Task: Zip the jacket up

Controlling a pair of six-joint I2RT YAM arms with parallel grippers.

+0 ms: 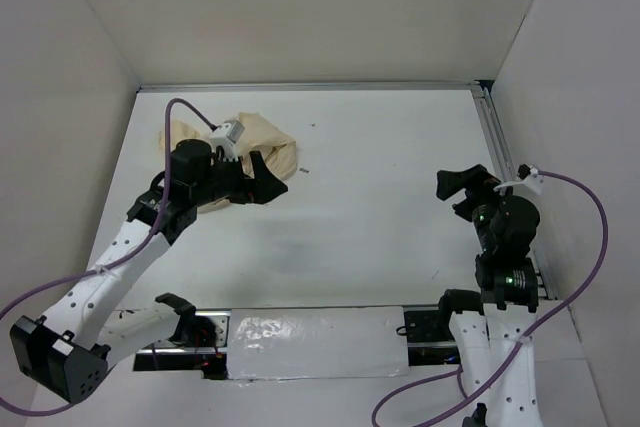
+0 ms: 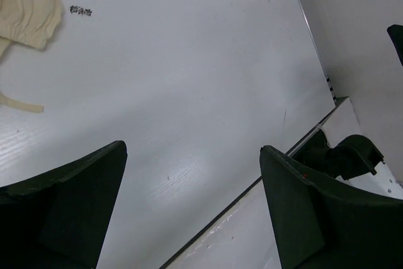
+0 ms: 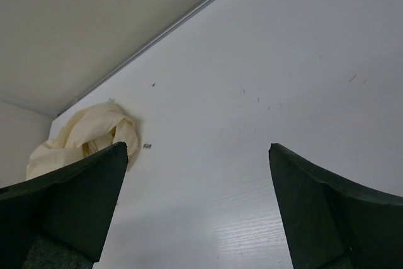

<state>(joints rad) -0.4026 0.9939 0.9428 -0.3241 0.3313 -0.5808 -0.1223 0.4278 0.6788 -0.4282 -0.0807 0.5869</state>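
Observation:
The jacket (image 1: 262, 142) is a crumpled cream heap at the far left of the white table, partly hidden by my left arm. Its edge shows in the left wrist view (image 2: 28, 11) at top left, with a loose cream cord (image 2: 19, 105), and in the right wrist view (image 3: 88, 133) at far left. My left gripper (image 1: 268, 179) is open and empty, hovering just beside the heap's near right side. My right gripper (image 1: 465, 192) is open and empty over the right side of the table, far from the jacket.
A small dark speck (image 1: 305, 172) lies on the table right of the jacket; it also shows in the left wrist view (image 2: 80, 11). White walls enclose the table. A metal rail (image 1: 500, 157) runs along the right edge. A taped strip (image 1: 315, 332) lies between the arm bases.

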